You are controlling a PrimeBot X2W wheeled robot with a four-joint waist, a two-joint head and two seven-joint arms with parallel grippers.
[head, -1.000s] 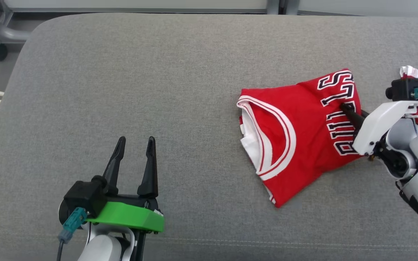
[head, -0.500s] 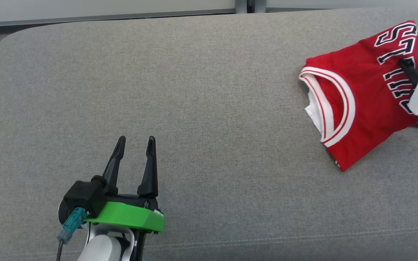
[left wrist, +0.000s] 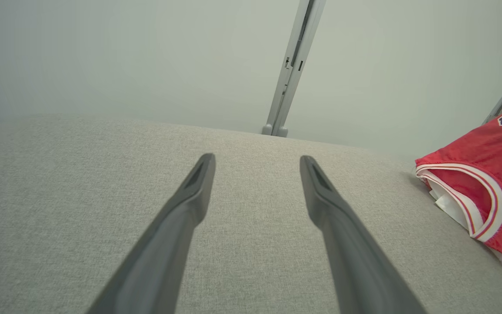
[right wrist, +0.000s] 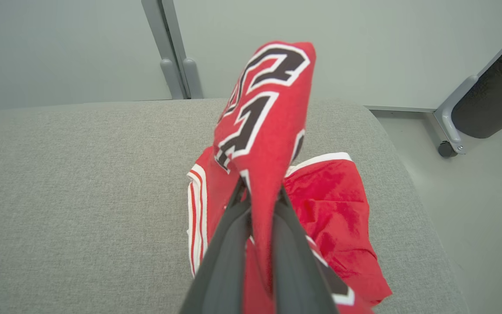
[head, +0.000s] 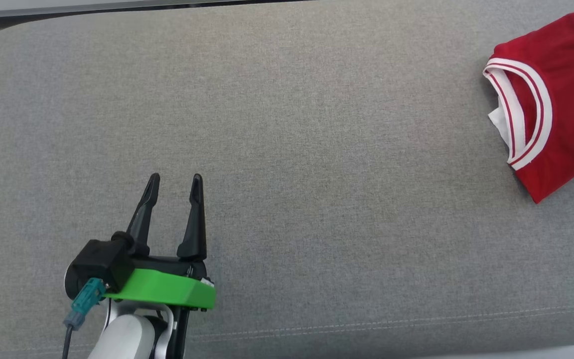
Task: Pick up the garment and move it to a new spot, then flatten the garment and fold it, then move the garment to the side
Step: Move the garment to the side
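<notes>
Jersey (head: 556, 99): is lying folded at the right end of the grey cushion (head: 287, 124), with one part being lifted.
Right gripper (right wrist: 259, 192): is pinching that raised part between closed fingers.
Left gripper (head: 175, 178): is hovering over bare cushion, fingers spread, holding nothing.
Progress: folding is looking done; the move aside seems to be underway, with release left.

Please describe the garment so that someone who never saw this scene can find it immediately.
Look at the wide grey padded surface; a red jersey lies at its right end. It stands out by its white-and-red striped trim and its black letters outlined in white, and the right gripper pinches a fold of it.
</notes>
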